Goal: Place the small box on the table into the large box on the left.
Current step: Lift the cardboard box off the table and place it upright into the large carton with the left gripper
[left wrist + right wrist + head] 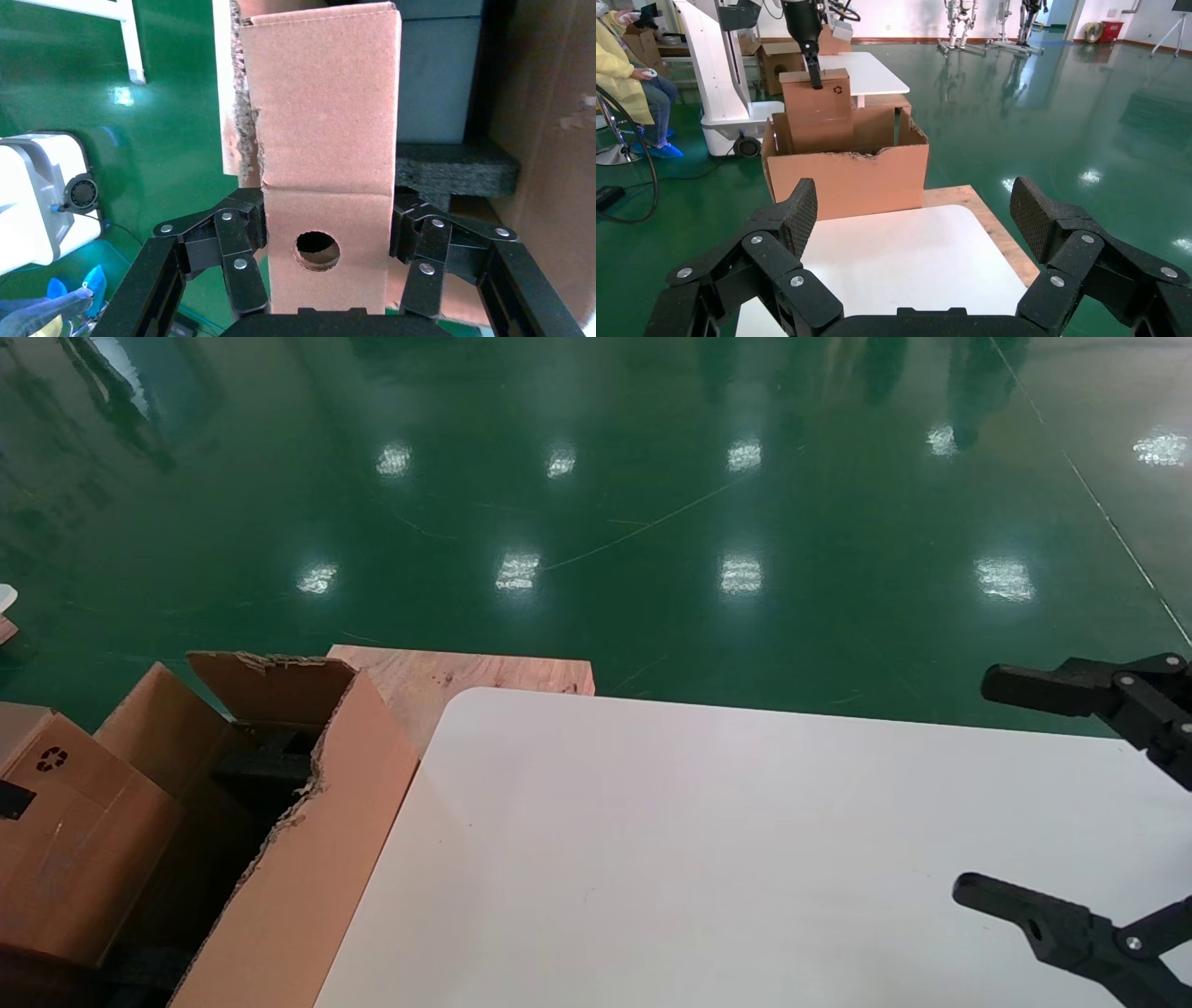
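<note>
Over the carton: the left gripper (327,263) clamps the small plain brown cardboard box (325,161), one pad on each side face near the round hole, holding it partly inside the mouth of the large brown corrugated carton with torn flap edges (307,859).
Small box position: upright, recycling symbol facing out, its lower part below the carton's rim in the right wrist view (817,105); whether it touches the bottom is hidden.
Inside the carton: dark grey foam blocks (457,168) lie below, so the landing may be uneven.
Step in hand: lowering and release, as I judge it.
How to do it well: descend straight, keep clear of the ragged wall, part the jaws only once the box is supported, then lift vertically.
Right gripper (1043,803): jaws spread wide, holding nothing, parked over the smooth white tabletop (698,859).
</note>
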You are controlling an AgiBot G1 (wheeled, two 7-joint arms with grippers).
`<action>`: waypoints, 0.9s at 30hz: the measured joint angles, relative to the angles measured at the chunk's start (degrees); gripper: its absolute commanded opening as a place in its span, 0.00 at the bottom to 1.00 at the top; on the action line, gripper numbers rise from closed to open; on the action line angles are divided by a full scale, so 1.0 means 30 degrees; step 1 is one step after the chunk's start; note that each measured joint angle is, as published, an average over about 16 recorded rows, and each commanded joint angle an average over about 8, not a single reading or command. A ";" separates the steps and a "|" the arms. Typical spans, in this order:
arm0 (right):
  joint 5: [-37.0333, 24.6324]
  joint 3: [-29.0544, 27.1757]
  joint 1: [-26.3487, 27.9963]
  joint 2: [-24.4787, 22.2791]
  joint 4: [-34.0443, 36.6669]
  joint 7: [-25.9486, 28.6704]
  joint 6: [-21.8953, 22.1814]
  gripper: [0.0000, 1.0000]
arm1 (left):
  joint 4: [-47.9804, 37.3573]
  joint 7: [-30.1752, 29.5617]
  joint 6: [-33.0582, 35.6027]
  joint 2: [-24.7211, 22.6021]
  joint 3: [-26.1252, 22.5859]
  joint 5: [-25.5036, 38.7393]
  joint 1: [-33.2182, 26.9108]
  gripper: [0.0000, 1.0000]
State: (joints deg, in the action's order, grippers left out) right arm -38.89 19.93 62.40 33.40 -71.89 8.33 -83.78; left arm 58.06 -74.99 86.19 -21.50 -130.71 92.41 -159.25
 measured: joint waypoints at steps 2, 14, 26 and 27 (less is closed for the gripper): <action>0.0000 0.0000 0.0000 0.0000 0.0000 0.0000 0.0000 1.00 | -0.0205 0.0180 -0.0351 0.0032 -0.0035 -0.0102 0.0337 0.00; 0.0001 0.0002 0.0001 -0.0001 0.0000 -0.0001 0.0001 1.00 | -0.1755 0.1486 -0.2497 -0.0152 -0.0119 -0.1613 0.2932 0.00; 0.0003 0.0004 0.0001 -0.0001 0.0000 -0.0002 0.0001 1.00 | -0.4360 0.3008 -0.4193 -0.0994 0.0147 -0.3594 0.5497 0.00; 0.0003 0.0004 0.0001 -0.0001 0.0000 -0.0002 0.0002 1.00 | -0.4512 0.3155 -0.4330 -0.1096 0.0221 -0.3814 0.5687 0.00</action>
State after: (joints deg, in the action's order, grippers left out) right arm -38.88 19.94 62.41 33.40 -71.89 8.33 -83.78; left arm 44.53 -65.53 73.20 -24.79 -130.05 80.97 -142.18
